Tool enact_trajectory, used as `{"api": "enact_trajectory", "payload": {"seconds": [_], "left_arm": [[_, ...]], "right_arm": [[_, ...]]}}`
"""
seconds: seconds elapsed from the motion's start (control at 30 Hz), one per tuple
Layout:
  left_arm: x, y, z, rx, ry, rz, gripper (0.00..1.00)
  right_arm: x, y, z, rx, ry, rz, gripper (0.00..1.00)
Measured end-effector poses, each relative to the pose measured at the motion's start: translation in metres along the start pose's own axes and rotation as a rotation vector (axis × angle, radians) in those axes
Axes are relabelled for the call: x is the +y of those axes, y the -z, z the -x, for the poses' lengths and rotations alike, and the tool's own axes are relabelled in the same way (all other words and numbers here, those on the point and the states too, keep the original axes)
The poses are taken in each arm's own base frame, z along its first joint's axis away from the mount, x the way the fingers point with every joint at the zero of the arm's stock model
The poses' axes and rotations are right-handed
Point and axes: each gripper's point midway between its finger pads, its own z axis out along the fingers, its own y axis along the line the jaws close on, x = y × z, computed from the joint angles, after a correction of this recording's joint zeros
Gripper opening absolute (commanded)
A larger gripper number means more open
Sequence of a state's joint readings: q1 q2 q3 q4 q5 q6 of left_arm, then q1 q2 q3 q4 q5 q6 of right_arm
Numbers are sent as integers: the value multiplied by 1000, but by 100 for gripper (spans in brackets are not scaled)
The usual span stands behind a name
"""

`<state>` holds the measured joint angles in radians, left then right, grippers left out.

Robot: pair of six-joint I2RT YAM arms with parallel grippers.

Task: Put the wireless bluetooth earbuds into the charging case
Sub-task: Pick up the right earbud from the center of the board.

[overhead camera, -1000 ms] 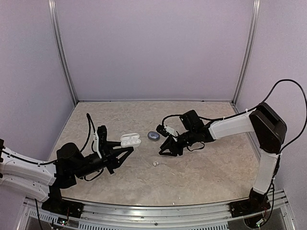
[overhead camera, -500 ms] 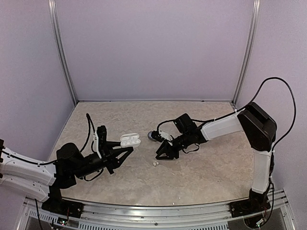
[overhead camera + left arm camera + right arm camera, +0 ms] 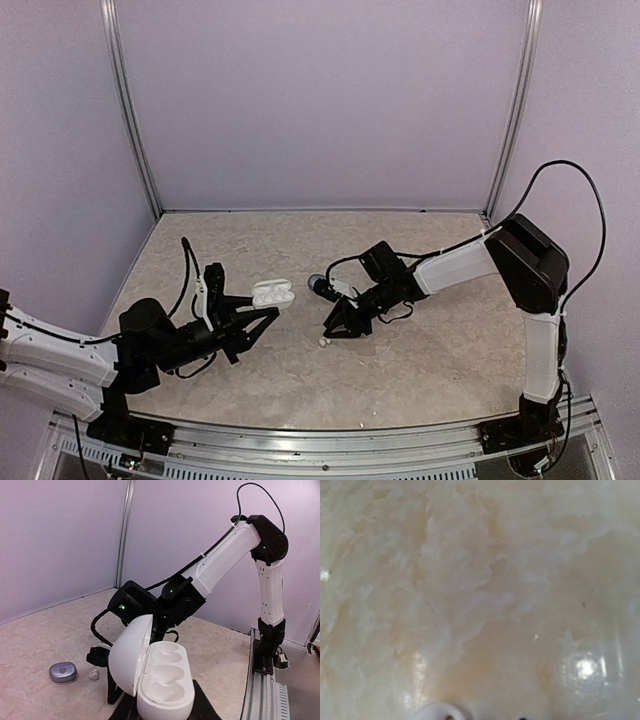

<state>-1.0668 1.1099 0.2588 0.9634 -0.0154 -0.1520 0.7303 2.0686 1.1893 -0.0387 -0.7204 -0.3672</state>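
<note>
Lab booth: plain walls [image 3: 320,100], aluminium posts [image 3: 128,110].

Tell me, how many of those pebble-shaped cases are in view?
2. The open white case sits gripped in the left end effector; the closed grey case lies on the table. Arms could hide others.

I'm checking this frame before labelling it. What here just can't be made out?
- Right wrist view: cream earbud is cut off by the bottom edge and blurred.
- Top view: whether the right gripper touches it; too small.
- Left wrist view: left gripper is mostly hidden under the white charging case.
- Grey case: shut, contents hidden.
</note>
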Motion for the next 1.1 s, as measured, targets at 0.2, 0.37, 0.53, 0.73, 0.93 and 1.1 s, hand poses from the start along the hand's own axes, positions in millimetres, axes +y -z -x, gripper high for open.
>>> {"api": "enact_trajectory", "payload": {"seconds": [0.2,0.37,0.53,0.73,0.93,1.1], "left_arm": [[0,-2,-3,12,-4,1,3],[0,-2,-3,12,-4,1,3],[0,-2,-4,15,-4,1,3],[0,-2,-5,19,-4,0,3],[0,-2,-5,19,-4,0,3],[0,-2,-6,22,-4,0,3]], "right_arm": [[1,-1,1,-3,7,14,32],[7,-5,-2,6,5,37,30],[9,-10,1,7,24,49,29],[10,-11,0,13,27,53,31],[16,-13,-1,21,22,68,29],[23,-15,-3,28,17,91,26]]}}
